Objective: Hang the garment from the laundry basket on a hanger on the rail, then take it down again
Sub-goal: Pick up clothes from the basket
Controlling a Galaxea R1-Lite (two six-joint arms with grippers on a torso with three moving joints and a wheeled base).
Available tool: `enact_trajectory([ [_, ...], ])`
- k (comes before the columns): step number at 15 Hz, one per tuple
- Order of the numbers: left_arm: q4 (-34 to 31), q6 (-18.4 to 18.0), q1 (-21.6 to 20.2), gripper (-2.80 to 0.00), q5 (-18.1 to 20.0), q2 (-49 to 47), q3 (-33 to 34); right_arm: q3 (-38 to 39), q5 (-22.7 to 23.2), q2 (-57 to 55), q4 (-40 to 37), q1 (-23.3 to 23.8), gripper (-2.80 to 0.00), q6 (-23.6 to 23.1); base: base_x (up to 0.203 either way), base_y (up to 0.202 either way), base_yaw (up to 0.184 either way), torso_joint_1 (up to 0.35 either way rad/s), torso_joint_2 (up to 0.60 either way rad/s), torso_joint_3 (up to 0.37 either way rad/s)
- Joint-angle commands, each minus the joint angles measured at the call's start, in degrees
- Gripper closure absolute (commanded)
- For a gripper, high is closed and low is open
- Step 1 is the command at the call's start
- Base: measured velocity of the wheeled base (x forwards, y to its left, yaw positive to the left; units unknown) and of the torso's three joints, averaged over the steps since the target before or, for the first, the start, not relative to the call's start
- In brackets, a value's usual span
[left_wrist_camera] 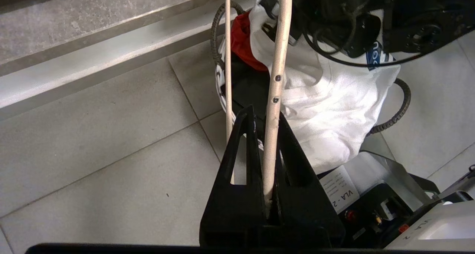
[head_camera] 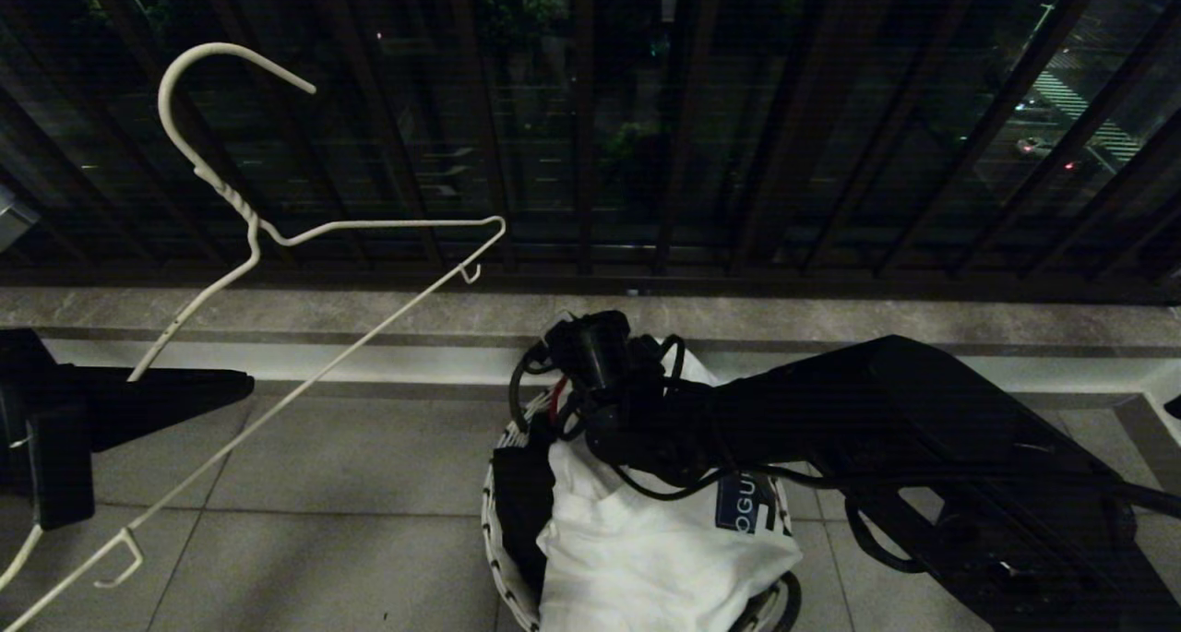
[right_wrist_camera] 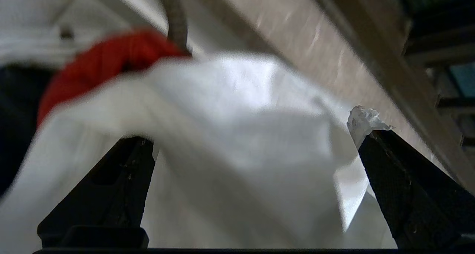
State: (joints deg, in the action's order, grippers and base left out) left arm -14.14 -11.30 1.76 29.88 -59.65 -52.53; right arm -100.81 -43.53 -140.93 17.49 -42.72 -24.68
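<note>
My left gripper (left_wrist_camera: 265, 115) is shut on one shoulder of the thin white hanger (head_camera: 249, 244), holding it tilted in the air at the left, hook uppermost. The white garment (head_camera: 646, 549) with its dark blue print is heaped in the laundry basket (head_camera: 487, 521) on the floor. My right arm (head_camera: 830, 411) reaches in from the right over the basket. The right gripper (right_wrist_camera: 249, 129) is open wide, with a fold of the white garment (right_wrist_camera: 237, 154) lying loose between its fingers. The rail is out of view.
A red cloth (left_wrist_camera: 243, 42) and a black garment (left_wrist_camera: 248, 87) lie in the basket beside the T-shirt. A stone ledge (head_camera: 830, 318) and a dark window railing (head_camera: 590, 152) run behind the basket. Grey floor tiles (head_camera: 351, 457) stretch to its left.
</note>
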Motion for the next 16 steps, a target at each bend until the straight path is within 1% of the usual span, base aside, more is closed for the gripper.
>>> enact_trajectory([
  [1,-0.1,0.0,0.0,0.0,0.2,0.0,0.0,-2.5,-0.2,-0.8,-0.2,-0.5,-2.8,-0.4,0.0,0.0,0.0,0.0,0.0,0.0],
  [4,-0.1,-0.1,0.0,0.0,0.2,0.1,0.0,-2.8,-0.6,-0.4,-0.3,-1.1,-2.8,-0.5,0.0,0.0,0.0,0.0,0.0,0.0],
  [9,-0.1,-0.1,0.0,0.0,0.2,0.2,0.0,-5.4,-0.9,-3.8,-0.7,-1.1,-2.8,-1.0,0.0,0.0,0.0,0.0,0.0,0.0],
  [14,-0.1,-0.1,0.0,0.0,0.2,0.2,0.0,-11.4,-1.1,-4.1,-5.3,-1.1,-2.8,-1.3,0.0,0.0,0.0,0.0,0.0,0.0],
  [16,-0.1,-0.1,0.0,0.0,0.2,0.4,0.0,-11.8,-1.1,-4.4,-6.4,-1.1,-2.8,-1.4,0.0,0.0,0.0,0.0,0.0,0.0],
])
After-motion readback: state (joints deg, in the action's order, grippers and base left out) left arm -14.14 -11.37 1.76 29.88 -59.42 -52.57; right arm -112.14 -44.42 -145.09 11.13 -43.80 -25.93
